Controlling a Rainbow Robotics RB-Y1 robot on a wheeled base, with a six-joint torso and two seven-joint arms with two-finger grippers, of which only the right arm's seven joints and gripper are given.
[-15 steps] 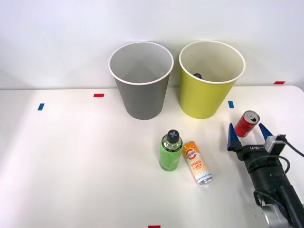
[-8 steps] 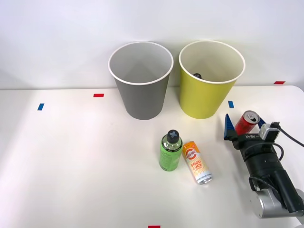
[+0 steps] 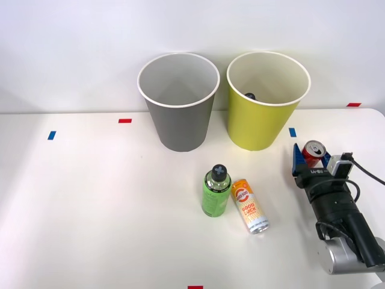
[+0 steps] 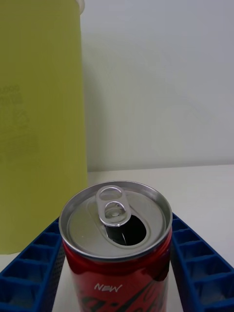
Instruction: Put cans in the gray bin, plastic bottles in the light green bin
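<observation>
My right gripper (image 3: 311, 159) is closing around the short red can (image 3: 313, 153) at the table's right side. In the right wrist view both blue ribbed fingers (image 4: 34, 265) flank the red can (image 4: 117, 243), which stands upright with its silver top opened. The slim orange-yellow can (image 3: 249, 205) lies on its side mid-table, beside the upright green plastic bottle (image 3: 216, 191). The gray bin (image 3: 180, 126) and the light green bin (image 3: 258, 126) stand side by side at the back. The light green bin (image 4: 39, 122) is just beyond the red can.
A dark cap-like object (image 3: 249, 96) shows inside the light green bin. Small blue tape marks (image 3: 292, 132) and red tape marks (image 3: 124, 120) dot the white table. A white wall stands close behind the bins. The table's left half is bare.
The gripper advanced around the red can and its fingers closed in from wide open toward it. The can stayed upright.
</observation>
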